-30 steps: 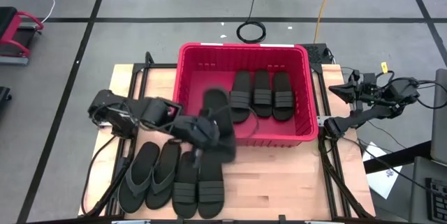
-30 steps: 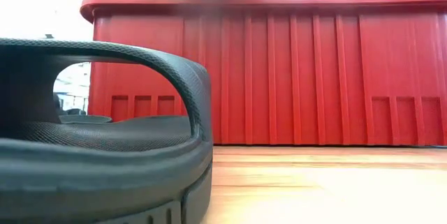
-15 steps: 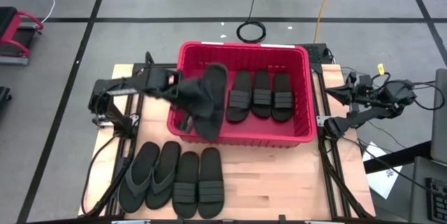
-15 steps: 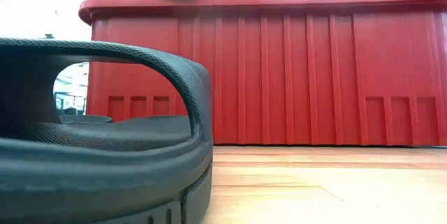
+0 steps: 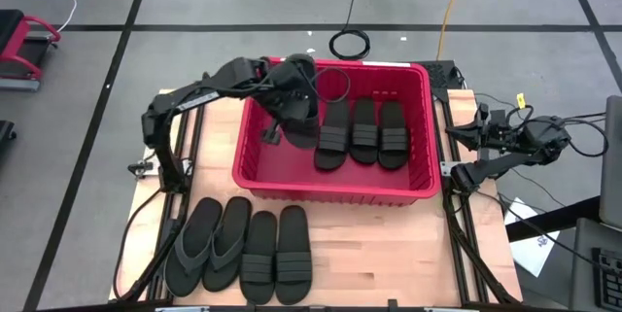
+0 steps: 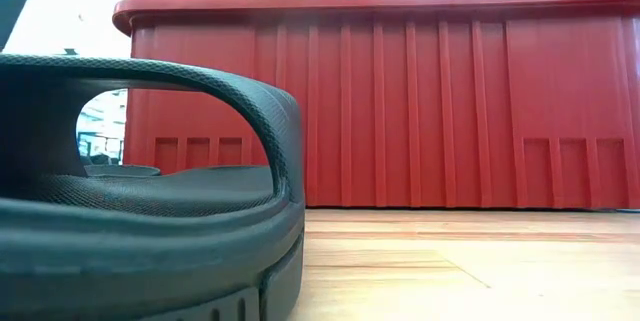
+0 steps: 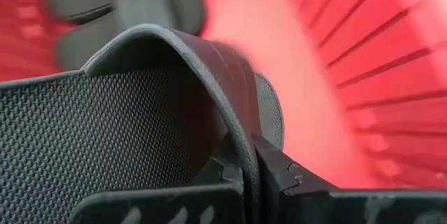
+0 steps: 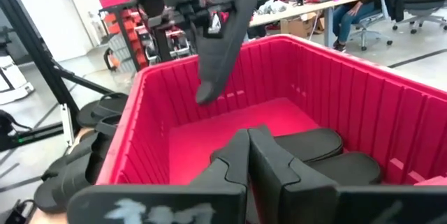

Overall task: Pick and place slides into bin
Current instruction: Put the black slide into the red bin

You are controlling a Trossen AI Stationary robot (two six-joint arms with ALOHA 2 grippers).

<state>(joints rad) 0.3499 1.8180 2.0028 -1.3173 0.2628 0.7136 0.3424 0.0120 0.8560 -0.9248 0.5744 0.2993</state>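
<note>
Your left gripper (image 5: 288, 86) is reaching over the bin (image 5: 255, 171), above its left half near the far wall, and it is clamping 1 ribbed-strap slide (image 5: 301, 113) by the strap. In the left wrist view you are seeing the 2 dark fingers (image 7: 276, 175) pinched tight on either side of that strap band, with the textured footbed filling the space beside them. The held slide is hanging clear of the bin floor, tilted steeply with one end pointing down into the bin, as the right wrist view is showing.

3 more slides (image 5: 363, 129) are lying flat on the bin floor, side by side in a row running from the middle toward the right wall, just beside the hanging one.

4 slides are sitting on the table (image 5: 389, 254) in front of the bin, along the near edge toward the near left corner: 2 thong-strap slides (image 5: 206, 244) on the left and 2 ribbed-strap slides (image 5: 275, 254) touching them on the right. In the low view, one of these is filling the foreground, with the bin's ribbed red wall standing behind it.

Your right gripper (image 5: 461, 129) is waiting off the table's right edge, level with the bin's right wall, pointing toward the bin. Its fingers (image 8: 269, 158) are pressed together with nothing between them.
</note>
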